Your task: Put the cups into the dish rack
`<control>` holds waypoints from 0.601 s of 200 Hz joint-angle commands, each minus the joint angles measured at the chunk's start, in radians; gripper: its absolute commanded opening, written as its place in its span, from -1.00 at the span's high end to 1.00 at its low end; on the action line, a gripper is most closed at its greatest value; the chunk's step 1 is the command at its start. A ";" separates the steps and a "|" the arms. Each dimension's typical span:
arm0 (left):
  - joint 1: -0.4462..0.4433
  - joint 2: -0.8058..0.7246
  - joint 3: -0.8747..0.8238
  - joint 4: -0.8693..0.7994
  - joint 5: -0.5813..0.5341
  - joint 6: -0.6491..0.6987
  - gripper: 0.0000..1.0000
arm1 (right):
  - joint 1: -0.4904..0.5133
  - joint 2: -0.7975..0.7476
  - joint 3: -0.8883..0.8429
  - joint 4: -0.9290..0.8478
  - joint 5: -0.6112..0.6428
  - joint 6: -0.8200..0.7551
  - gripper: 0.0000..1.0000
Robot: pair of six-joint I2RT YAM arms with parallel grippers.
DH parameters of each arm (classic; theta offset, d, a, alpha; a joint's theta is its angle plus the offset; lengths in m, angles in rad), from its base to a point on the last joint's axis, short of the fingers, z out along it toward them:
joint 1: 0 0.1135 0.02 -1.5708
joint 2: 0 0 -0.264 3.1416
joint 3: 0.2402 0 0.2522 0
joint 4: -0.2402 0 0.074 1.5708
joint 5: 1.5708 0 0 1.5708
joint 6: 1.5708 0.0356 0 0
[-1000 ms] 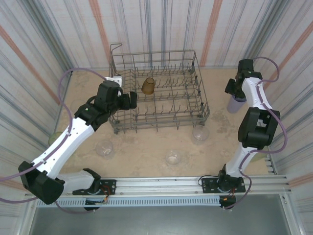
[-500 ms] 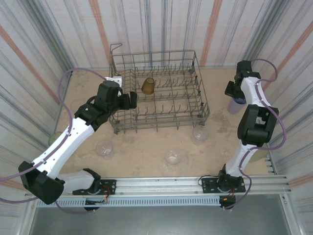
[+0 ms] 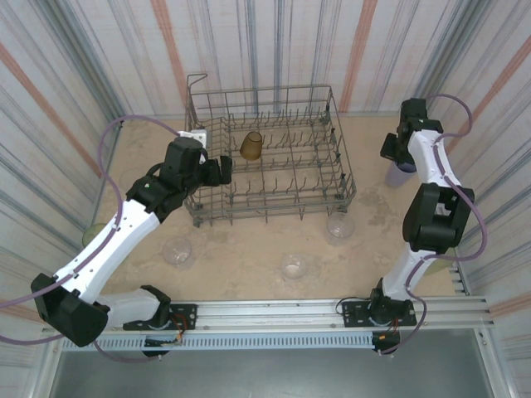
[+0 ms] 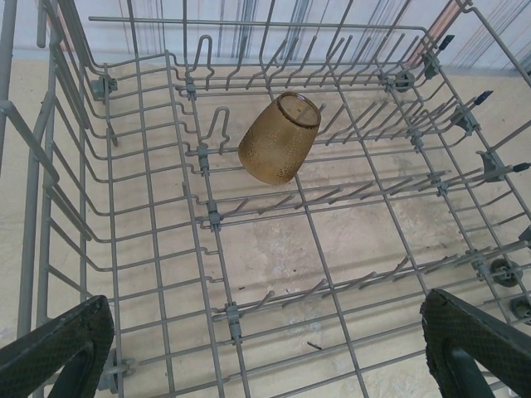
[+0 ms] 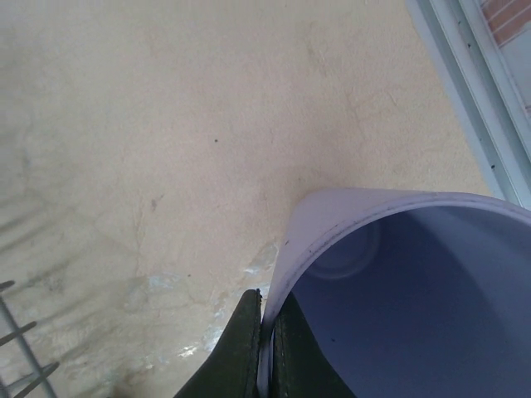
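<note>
Within the last second the right gripper (image 5: 267, 332) has gone from part-open to shut tight, and it now pinches the wall of the lavender cup (image 5: 332, 224) at the rim, one finger inside and one outside. That reads as the grasp being made, so the carry to the dish rack (image 3: 265, 89) looks like the next step. Whether the cup has left the tabletop (image 3: 241, 249) I cannot tell. In the top view the lavender cup (image 3: 401, 170) sits near the tabletop's right edge, well apart from the rack's right wall. The side rail (image 5: 465, 83) is close behind it, so the free room lies toward the rack, and the cup would have to rise over the wire rim. The left gripper (image 4: 261, 365) hangs with its jaws wide and empty over the rack's near-left part. The amber cup (image 4: 278, 139) lies tilted among the far-left tines, and the other rows are bare. Three clear cups (image 3: 177, 251) wait on the tabletop in front of the rack.
</note>
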 commanded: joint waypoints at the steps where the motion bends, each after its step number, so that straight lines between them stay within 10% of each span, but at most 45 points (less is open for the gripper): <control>1: 0.008 -0.021 -0.003 -0.021 -0.017 -0.009 -0.97 | 0.013 -0.075 0.041 -0.031 -0.013 0.028 1.00; 120: 0.008 -0.029 0.021 -0.056 -0.067 -0.033 -0.97 | 0.153 -0.186 0.232 -0.086 -0.089 0.042 1.00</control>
